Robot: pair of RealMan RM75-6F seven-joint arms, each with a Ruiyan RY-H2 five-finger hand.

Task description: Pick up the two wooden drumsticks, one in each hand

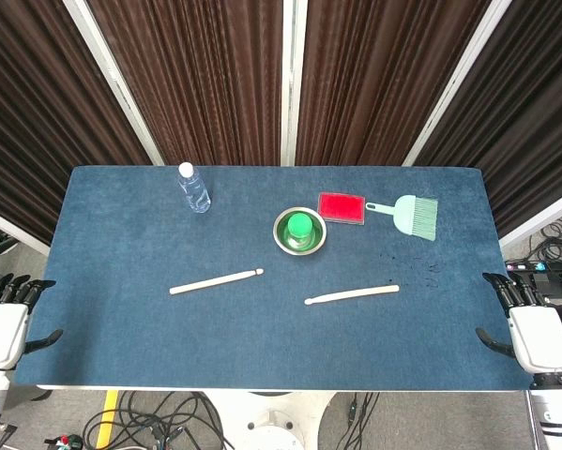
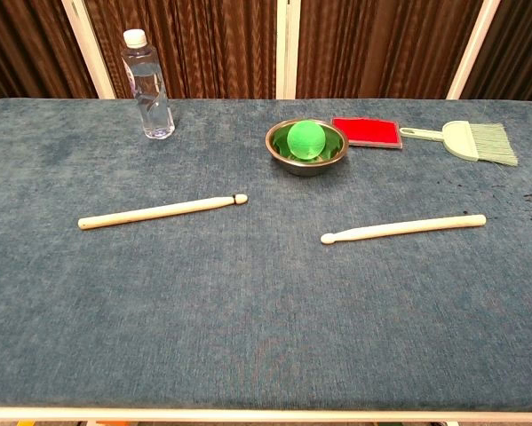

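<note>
Two pale wooden drumsticks lie flat on the blue table. The left drumstick (image 1: 216,281) (image 2: 162,211) sits left of centre, tip pointing right. The right drumstick (image 1: 352,295) (image 2: 403,228) lies right of centre, tip pointing left. My left hand (image 1: 4,323) hangs off the table's left edge, fingers spread, holding nothing. My right hand (image 1: 529,328) hovers off the right edge, also open and empty. Both hands are well apart from the sticks. The chest view shows neither hand.
A metal bowl (image 1: 285,241) (image 2: 279,151) holding a green ball (image 1: 301,225) (image 2: 306,138) stands behind the sticks. A water bottle (image 1: 193,187) (image 2: 147,84) stands at the back left. A red block (image 1: 342,207) (image 2: 366,131) and a green brush (image 1: 414,215) (image 2: 470,140) lie back right.
</note>
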